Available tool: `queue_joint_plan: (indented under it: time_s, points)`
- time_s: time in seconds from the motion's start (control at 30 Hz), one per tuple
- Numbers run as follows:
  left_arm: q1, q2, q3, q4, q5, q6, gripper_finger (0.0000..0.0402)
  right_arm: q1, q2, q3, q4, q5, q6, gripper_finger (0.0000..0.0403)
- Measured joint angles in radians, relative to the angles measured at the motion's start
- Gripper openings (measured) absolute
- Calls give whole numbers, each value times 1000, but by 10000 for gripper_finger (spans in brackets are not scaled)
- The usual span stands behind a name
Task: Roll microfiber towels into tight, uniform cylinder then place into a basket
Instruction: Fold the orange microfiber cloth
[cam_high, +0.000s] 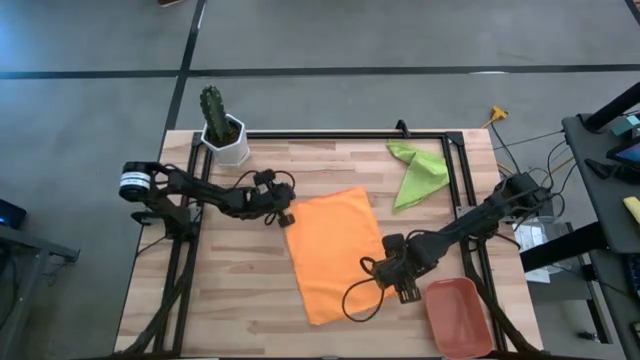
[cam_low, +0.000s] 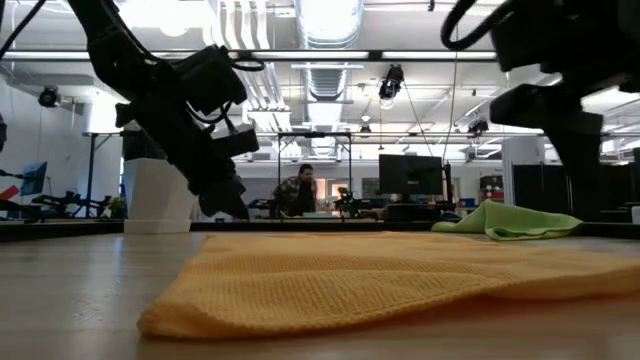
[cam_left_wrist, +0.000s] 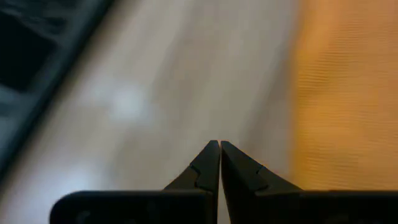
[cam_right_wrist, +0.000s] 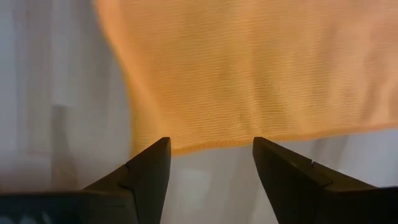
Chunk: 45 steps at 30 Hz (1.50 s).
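Observation:
The orange towel (cam_high: 335, 255) lies spread flat in the middle of the table, also seen in the low view (cam_low: 400, 275). The lime green towel (cam_high: 415, 172) lies crumpled at the far right. The terracotta basket (cam_high: 458, 315) stands at the near right corner. My left gripper (cam_high: 284, 215) is shut and slants down over bare wood just off the orange towel's far left corner (cam_left_wrist: 348, 99); its tips (cam_left_wrist: 219, 144) hold nothing. My right gripper (cam_right_wrist: 211, 146) is open and points down over the towel's right edge (cam_right_wrist: 249, 140), above the cloth.
A white pot with a cactus (cam_high: 222, 130) stands at the far left corner. A black frame (cam_high: 340, 134) runs along the table's far edge and down both sides. Bare wood (cam_high: 240, 290) lies to the left of the orange towel.

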<state>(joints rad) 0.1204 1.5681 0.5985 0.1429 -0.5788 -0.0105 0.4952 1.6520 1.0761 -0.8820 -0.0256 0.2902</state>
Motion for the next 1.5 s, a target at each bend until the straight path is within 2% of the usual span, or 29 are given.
queue_joint_plan:
  time_s: [0.1, 0.13, 0.2, 0.3, 0.4, 0.47, 0.53, 0.67, 0.77, 0.93, 1.03, 1.13, 1.2, 1.33, 1.4, 1.5]
  points:
    - [0, 0, 9, 7, -165, 17, 0, 18, 0, -9, 3, -7, 10, 224]
    - [0, -1, 12, 6, -189, 17, 0, 24, 0, -9, 5, -7, 21, 224]
    - [-3, -8, 22, 3, -173, 23, 0, 43, -3, -9, 5, -7, 46, 224]
    - [-33, -53, 46, -31, -18, 56, 0, 90, -12, -5, 10, -7, 75, 224]
    - [-83, -131, 76, -46, 239, 69, 0, 145, -15, -9, 38, 7, 111, 224]
    - [-134, -184, 86, -37, 387, 65, 0, 185, -15, -23, 52, 78, 133, 224]
    - [-206, -225, 92, -30, 406, 54, 0, 217, -11, -35, 60, 157, 150, 224]
    - [-371, -238, 88, -28, 351, 122, 0, 269, -8, -52, 57, 282, 156, 224]
    - [-495, -192, 83, 14, 344, 124, 0, 291, -8, -60, 64, 337, 156, 222]
    - [-666, -62, 99, 114, 342, 43, 0, 295, -6, -85, 74, 341, 155, 202]
    - [-723, 36, 156, 138, 332, 42, 2, 294, 6, -92, 95, 339, 156, 187]
    - [-746, 141, 245, 136, 313, 23, 23, 298, 29, -93, 149, 306, 158, 176]
    - [-750, 214, 315, 99, 310, 19, 48, 301, 46, -93, 164, 306, 171, 173]
    - [-763, 324, 468, -103, 293, 43, 102, 306, 81, -93, 163, 312, 202, 175]
    - [-771, 356, 524, -210, 300, 42, 122, 306, 94, -93, 163, 315, 213, 178]
    - [-791, 372, 570, -260, 334, 20, 141, 305, 110, -93, 162, 319, 225, 182]
